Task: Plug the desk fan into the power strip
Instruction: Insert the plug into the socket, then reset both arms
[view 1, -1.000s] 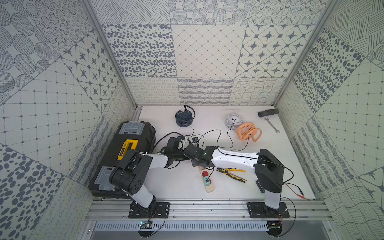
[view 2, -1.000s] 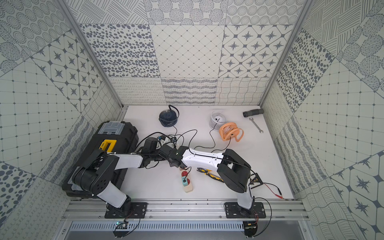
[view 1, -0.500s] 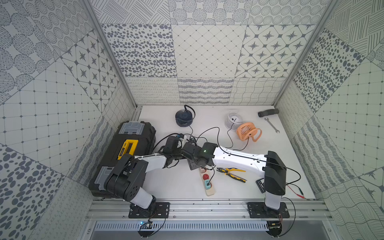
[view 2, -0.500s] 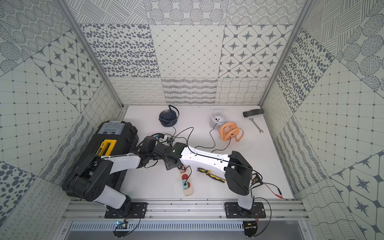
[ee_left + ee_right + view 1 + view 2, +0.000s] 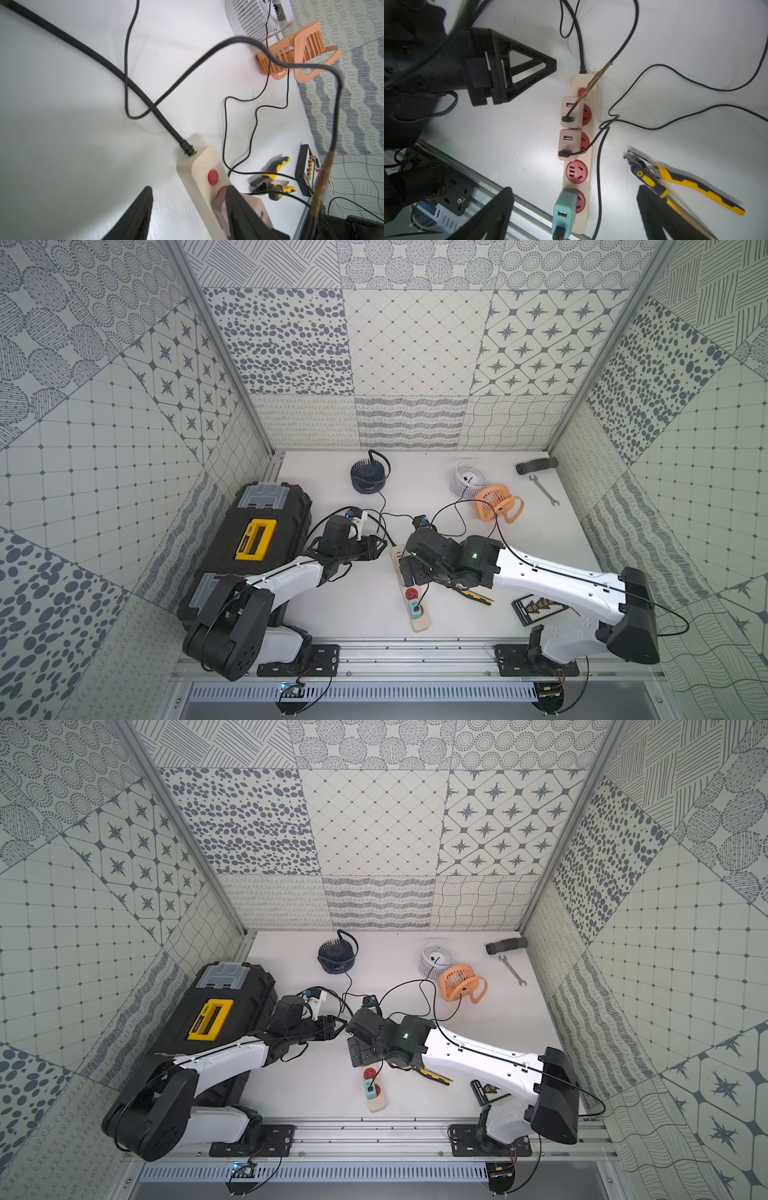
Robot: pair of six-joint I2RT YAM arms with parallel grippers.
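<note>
The cream power strip (image 5: pixel 419 624) (image 5: pixel 377 1104) lies at the table's front middle, its red switch (image 5: pixel 213 177) at the far end. Two pink adapters (image 5: pixel 571 112) and a teal adapter (image 5: pixel 565 208) sit in three sockets, and one red socket (image 5: pixel 576 172) is empty. My right gripper (image 5: pixel 575 188) hangs wide open above the strip (image 5: pixel 588 166), holding nothing. My left gripper (image 5: pixel 188 188) is open at the strip's switch end, one finger (image 5: pixel 239 209) over a pink adapter. Dark blue (image 5: pixel 368 477), white (image 5: pixel 467 483) and orange (image 5: pixel 496 504) desk fans stand at the back.
A black and yellow toolbox (image 5: pixel 266 531) fills the left side. Yellow pliers (image 5: pixel 473 593) and a black bit case (image 5: pixel 538 608) lie right of the strip. A wrench (image 5: pixel 543 490) and a black cylinder (image 5: pixel 536 465) rest at the back right. Thin black cords (image 5: pixel 255 116) loop over the table.
Both grippers have opened, the right one the most. They were close together over the strip's far end and now stand apart, the right one above the strip.
</note>
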